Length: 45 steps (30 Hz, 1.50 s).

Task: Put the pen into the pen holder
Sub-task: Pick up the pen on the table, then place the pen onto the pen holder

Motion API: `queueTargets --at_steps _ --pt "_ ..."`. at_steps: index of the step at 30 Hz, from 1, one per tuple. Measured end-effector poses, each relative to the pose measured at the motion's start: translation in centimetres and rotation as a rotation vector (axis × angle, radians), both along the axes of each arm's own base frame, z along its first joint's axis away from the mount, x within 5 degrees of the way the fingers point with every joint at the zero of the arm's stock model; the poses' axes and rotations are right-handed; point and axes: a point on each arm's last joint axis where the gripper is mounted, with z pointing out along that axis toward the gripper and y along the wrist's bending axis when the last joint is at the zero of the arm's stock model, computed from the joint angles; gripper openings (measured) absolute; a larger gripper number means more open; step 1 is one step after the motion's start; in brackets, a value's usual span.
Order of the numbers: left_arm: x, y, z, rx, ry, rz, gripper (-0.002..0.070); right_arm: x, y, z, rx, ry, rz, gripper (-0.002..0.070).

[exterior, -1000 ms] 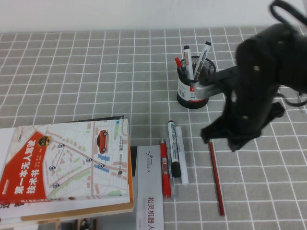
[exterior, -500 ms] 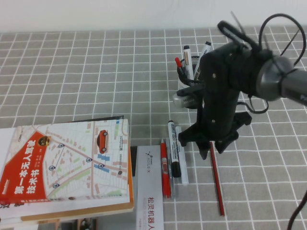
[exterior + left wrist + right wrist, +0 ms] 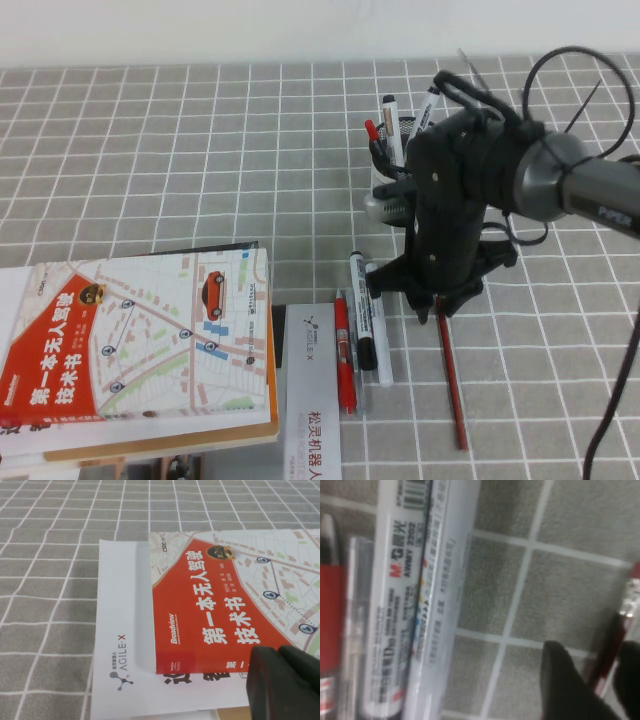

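Right end effector (image 3: 436, 300) low over the pen's (image 3: 451, 375) eraser end

Its fingers (image 3: 570, 682) straddle the pen, parted, not yet closed on it. Beside it lie two markers (image 3: 367, 320) and one red pen (image 3: 344, 350). Behind it, the pen holder (image 3: 392, 185) holds three pens. The left end effector (image 3: 282, 685), fingers unclear, hovers in front of a book (image 3: 140, 345) on the table (image 3: 150, 150).
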Motion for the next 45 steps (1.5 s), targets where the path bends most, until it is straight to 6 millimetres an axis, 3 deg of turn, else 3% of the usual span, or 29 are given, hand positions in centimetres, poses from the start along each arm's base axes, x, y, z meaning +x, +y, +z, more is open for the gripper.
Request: queueTargets --at_steps 8,13,16,20,24,30,33,39,45 --pt "0.0 0.0 0.0 0.000 0.000 0.000 -0.0004 0.2 0.2 -0.9 -0.012 0.026 -0.018 0.0180" --pt "0.0 0.0 0.0 0.000 0.000 0.000 -0.0004 0.3 0.4 -0.8 0.015 0.017 -0.038 0.0034" --pt "0.0 0.0 0.0 0.000 0.000 0.000 -0.0004 0.4 0.6 -0.1 0.051 -0.037 -0.044 0.0015" --pt "0.0 0.0 0.0 0.000 0.000 0.000 -0.0004 -0.1 0.8 3.4 0.100 -0.198 -0.004 0.0014" --pt "0.0 0.0 0.0 0.000 0.000 0.000 -0.0004 -2.4 0.2 8.1 0.183 -0.416 0.029 0.0014" --pt "0.0 0.0 0.0 0.000 0.000 0.000 -0.0004 -7.1 -2.7 12.8 0.391 -0.737 0.130 0.0013" --pt "0.0 0.0 0.0 0.000 0.000 0.000 -0.0004 -8.4 -4.4 14.0 0.489 -0.887 0.181 0.0013" --pt "0.0 0.0 0.0 0.000 0.000 0.000 -0.0004 -7.2 -6.9 15.5 0.674 -1.169 0.216 0.0013" --pt "0.0 0.0 0.0 0.000 0.000 0.000 -0.0004 -3.7 -7.8 16.3 0.869 -1.432 0.233 0.0013"
